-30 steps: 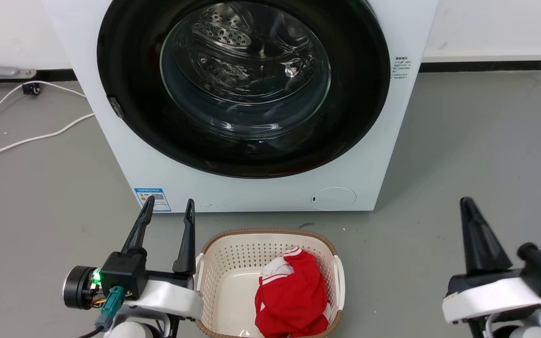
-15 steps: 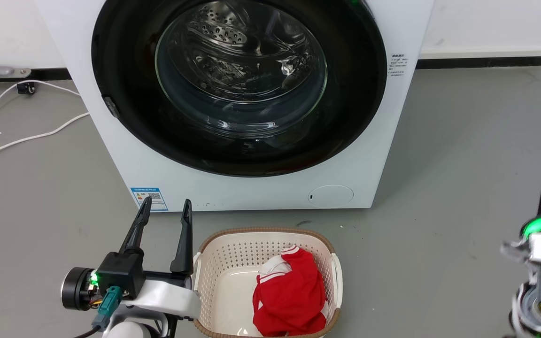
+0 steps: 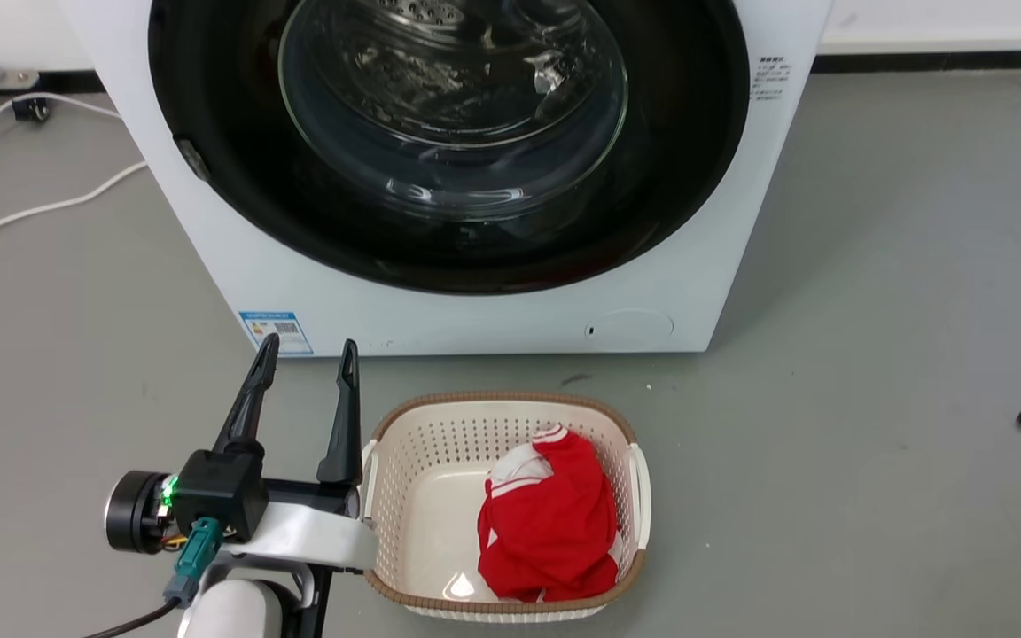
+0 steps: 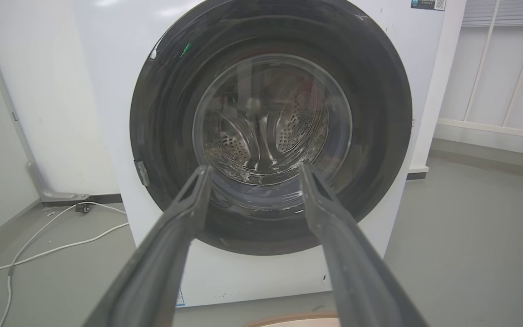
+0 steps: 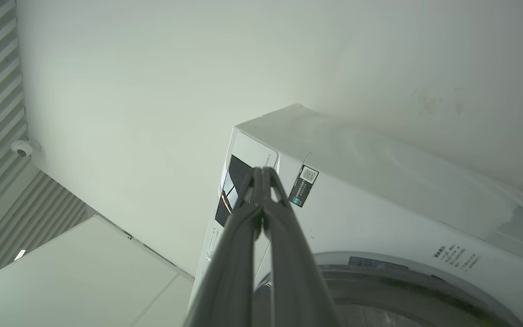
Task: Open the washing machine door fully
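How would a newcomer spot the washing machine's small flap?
Find the white washing machine with its big black door. Low on its front, at the right, sits the flap. Unlike the blue label sticker at the left, it is round and white.

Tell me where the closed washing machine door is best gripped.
Probably at the dark recess on the washing machine door's right rim, coming from the robot's right: the door sits flush, glossy and round, offering no other edge to hook.
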